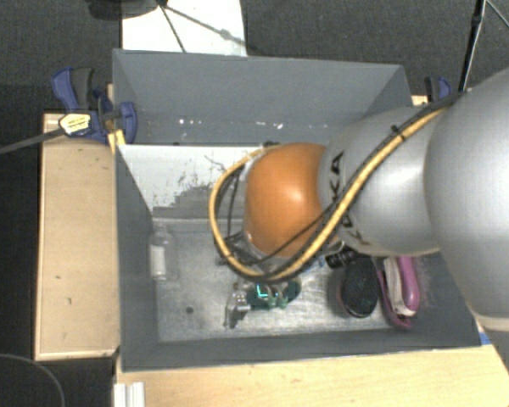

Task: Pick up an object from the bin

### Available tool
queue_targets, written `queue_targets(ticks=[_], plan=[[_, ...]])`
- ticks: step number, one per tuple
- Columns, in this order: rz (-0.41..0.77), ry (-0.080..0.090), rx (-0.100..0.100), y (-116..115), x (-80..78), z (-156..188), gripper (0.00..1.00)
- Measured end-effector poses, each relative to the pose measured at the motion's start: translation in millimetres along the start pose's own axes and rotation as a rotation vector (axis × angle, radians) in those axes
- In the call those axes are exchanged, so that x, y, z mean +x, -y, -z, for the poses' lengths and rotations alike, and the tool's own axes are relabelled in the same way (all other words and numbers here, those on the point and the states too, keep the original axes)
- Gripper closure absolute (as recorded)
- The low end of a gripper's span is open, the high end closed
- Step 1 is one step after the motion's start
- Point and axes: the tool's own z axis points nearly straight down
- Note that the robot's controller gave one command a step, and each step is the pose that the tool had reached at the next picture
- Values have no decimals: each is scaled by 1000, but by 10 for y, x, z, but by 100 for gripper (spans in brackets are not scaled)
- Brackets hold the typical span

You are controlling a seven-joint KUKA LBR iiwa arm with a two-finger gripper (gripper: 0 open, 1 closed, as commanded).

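The gripper (237,305), whose state cannot be told, is held low beside a green thing (276,293); grasping is judged next.

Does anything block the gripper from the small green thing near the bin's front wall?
Nothing visible does. The gripper is down at the bin floor right beside the small green thing. The black oval thing and pink thing lie further right in the view, apart from both.

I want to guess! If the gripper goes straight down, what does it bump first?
The gripper would probably bump the small green thing right beside it, or else the bin floor; depth is unclear.
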Motion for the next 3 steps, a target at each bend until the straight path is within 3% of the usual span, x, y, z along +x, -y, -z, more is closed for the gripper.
queue_targets(ticks=[1, 2, 3], plan=[[104, 3, 3, 772, 55, -285, 0], [104, 9, -1, 729, 42, -263, 100], [101, 16, -1, 816, 76, 834, 100]])
